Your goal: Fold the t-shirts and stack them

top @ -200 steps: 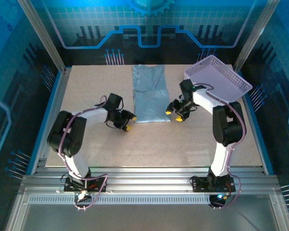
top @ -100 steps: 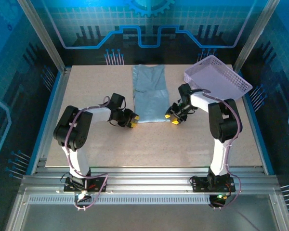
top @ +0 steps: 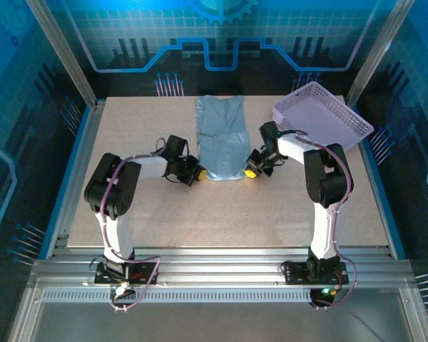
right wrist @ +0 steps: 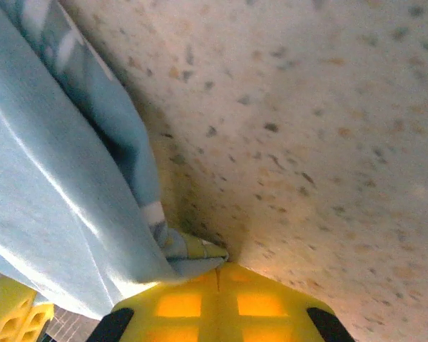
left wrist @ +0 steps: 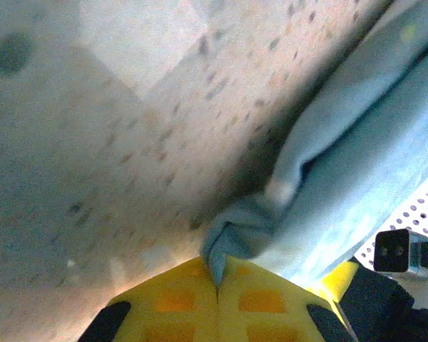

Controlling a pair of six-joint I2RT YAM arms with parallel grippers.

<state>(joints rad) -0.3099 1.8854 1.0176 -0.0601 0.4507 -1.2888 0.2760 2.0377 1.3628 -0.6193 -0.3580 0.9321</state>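
Left wrist cam: I'm at the pinch-and-lift for the next fold. Yellow pads [left wrist: 178, 303] of the left gripper [left wrist: 216, 285] are clamped shut on a near corner of the t-shirt [left wrist: 357, 164], and the right gripper [right wrist: 219, 281] pinches the other near corner likewise. Shirt lies as a long strip mid-way across the table [top: 235, 221], basket [top: 321, 114] off to its right. Next, I reckon, both corners lift evenly toward the far end.
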